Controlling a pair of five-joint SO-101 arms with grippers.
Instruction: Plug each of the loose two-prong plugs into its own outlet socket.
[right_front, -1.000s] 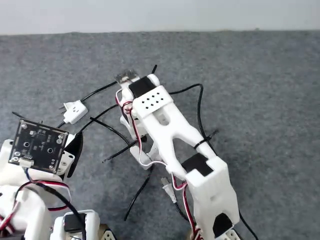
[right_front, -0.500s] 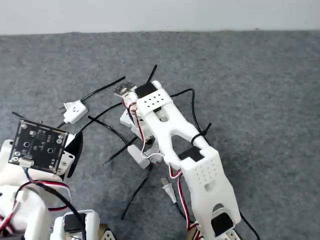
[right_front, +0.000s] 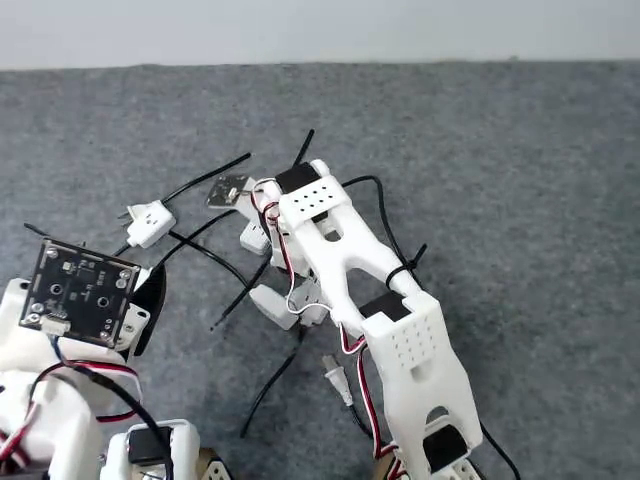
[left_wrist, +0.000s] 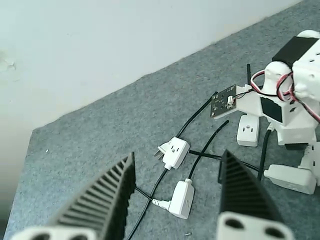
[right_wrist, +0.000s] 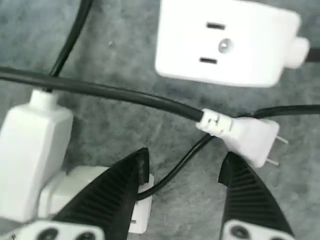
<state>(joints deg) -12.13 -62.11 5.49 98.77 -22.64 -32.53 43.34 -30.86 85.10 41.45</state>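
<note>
Standing at the table's near edge, you see the left arm (right_front: 55, 400) drawn back at the left corner. Its left gripper (left_wrist: 177, 155) is lifted off the grey carpet (right_front: 520, 200), with the two ribbed fingers spread wide and nothing between them. Just ahead of it a small outlet socket (right_front: 150, 223) lies on a black cord. Right against that is a white plug whose bare prongs show. Toward the middle, the right arm (right_front: 400, 340) stretches from the near edge and bends down over a tangle of black cords (right_front: 215, 262). The right gripper (right_wrist: 186, 156) hangs low above the carpet, its fingers parted and holding nothing. Under it a loose two-prong plug (right_wrist: 247, 140) lies on its side with its prongs bare, just beside one fingertip; whether they touch I can't tell. Beyond that plug a face-up outlet socket (right_wrist: 225, 45) shows unfilled slots, and a white block (right_wrist: 30, 145) sits by the other finger. Another two-prong plug (right_front: 335, 380) rests on the carpet close to the right arm's base, well apart from the sockets.
</note>
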